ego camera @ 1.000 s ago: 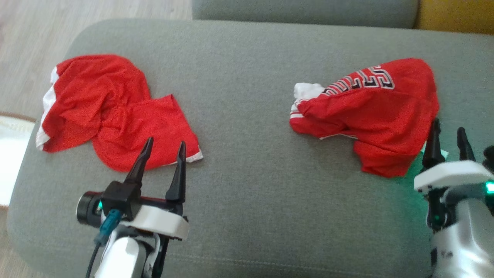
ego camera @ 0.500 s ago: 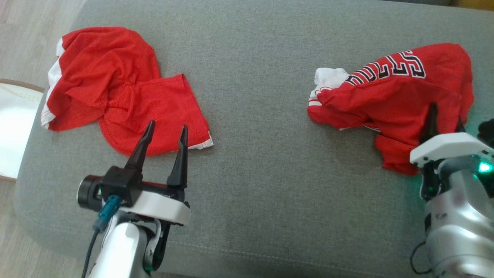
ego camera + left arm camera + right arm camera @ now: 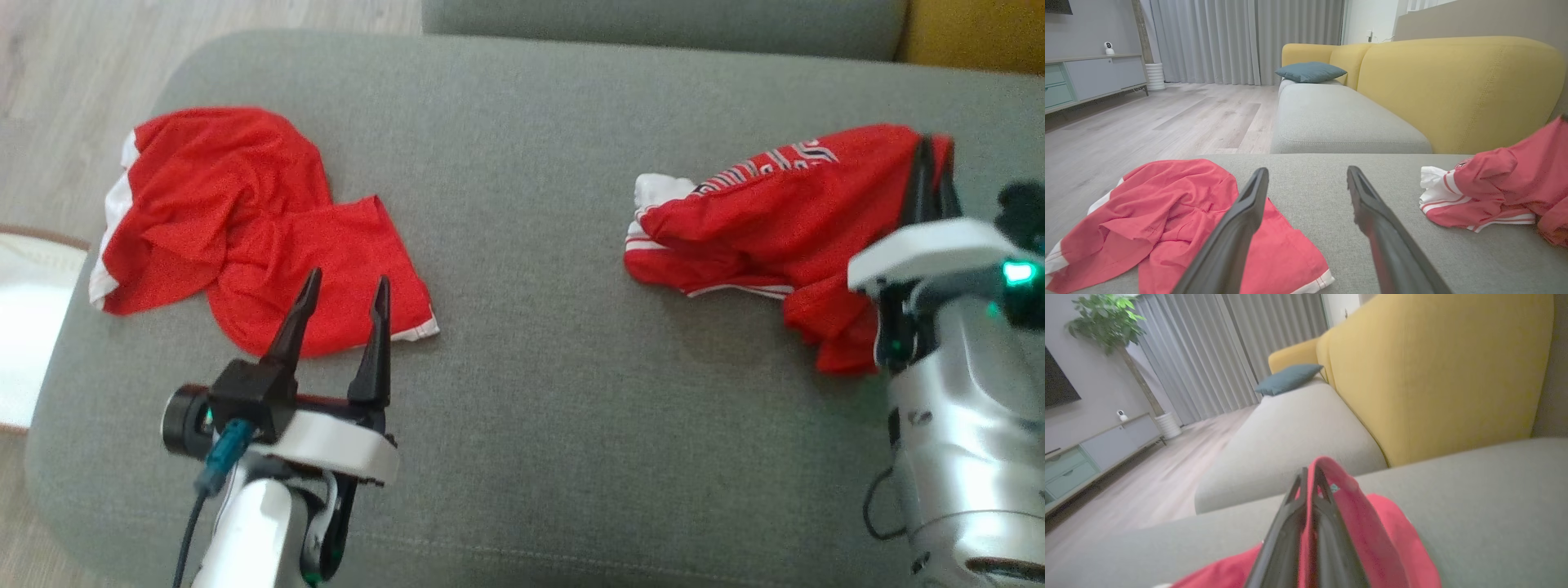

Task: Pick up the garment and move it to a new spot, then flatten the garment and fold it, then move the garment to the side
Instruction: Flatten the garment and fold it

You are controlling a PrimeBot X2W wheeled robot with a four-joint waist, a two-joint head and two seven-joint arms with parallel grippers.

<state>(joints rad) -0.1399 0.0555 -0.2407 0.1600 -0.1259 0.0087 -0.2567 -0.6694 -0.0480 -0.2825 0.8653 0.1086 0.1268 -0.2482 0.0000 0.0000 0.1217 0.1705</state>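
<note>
Since the garment must first be lifted to a new spot, the red lettered jersey (image 3: pixel 775 220) is clamped at its far right edge by the right fingers (image 3: pixel 922 180), pressed together on a raised fold. Its bulk is draped on the right of the grey sofa cushion (image 3: pixel 531 245). The left fingers (image 3: pixel 377 343) are held apart near red shorts (image 3: pixel 245 237), well apart from it.

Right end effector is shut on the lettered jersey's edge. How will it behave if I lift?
The jersey looks thin and crumpled, so it will probably hang limp below the right end effector. Most fabric lies away from the pinch, so it may drag across the grey cushion. It seems light; a small pinch should hold.
</note>
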